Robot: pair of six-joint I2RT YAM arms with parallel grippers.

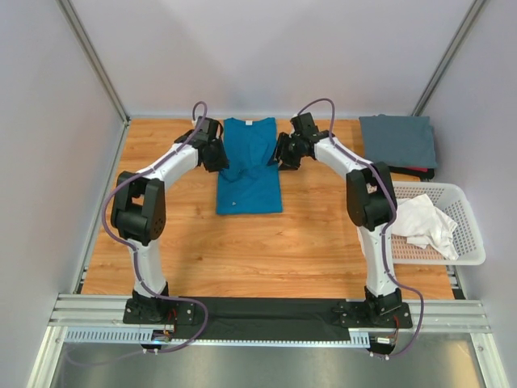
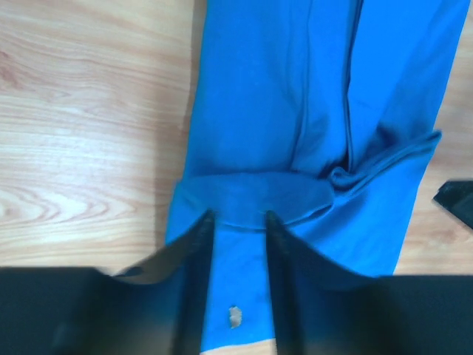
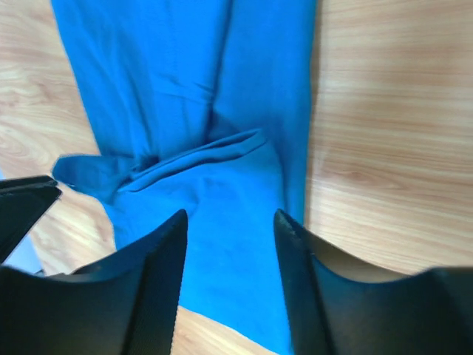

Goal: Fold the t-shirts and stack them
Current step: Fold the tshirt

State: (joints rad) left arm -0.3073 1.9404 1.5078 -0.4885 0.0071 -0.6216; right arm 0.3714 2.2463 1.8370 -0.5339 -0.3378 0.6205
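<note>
The teal-blue t-shirt [image 1: 250, 184] lies flat at the back middle of the table, its sleeves folded inward into a narrow strip. My left gripper [image 1: 216, 153] hangs over the shirt's left edge, about halfway down, jaws a little apart, with blue cloth [image 2: 295, 96] lying flat under the gap [image 2: 238, 220]. My right gripper [image 1: 284, 152] stands open over the right edge, about halfway down, its fingers spread above the cloth [image 3: 185, 81] and nothing between them [image 3: 230, 220]. The grey t-shirt [image 1: 397, 140] lies folded at the back right. The white t-shirt [image 1: 422, 222] is crumpled in the basket.
A white lattice basket [image 1: 468, 242] sits at the right edge of the table. Something red [image 1: 416, 170] peeks from under the grey shirt. The wooden tabletop [image 1: 242, 250] stretches in front of the teal shirt. Walls close in on the left, back and right.
</note>
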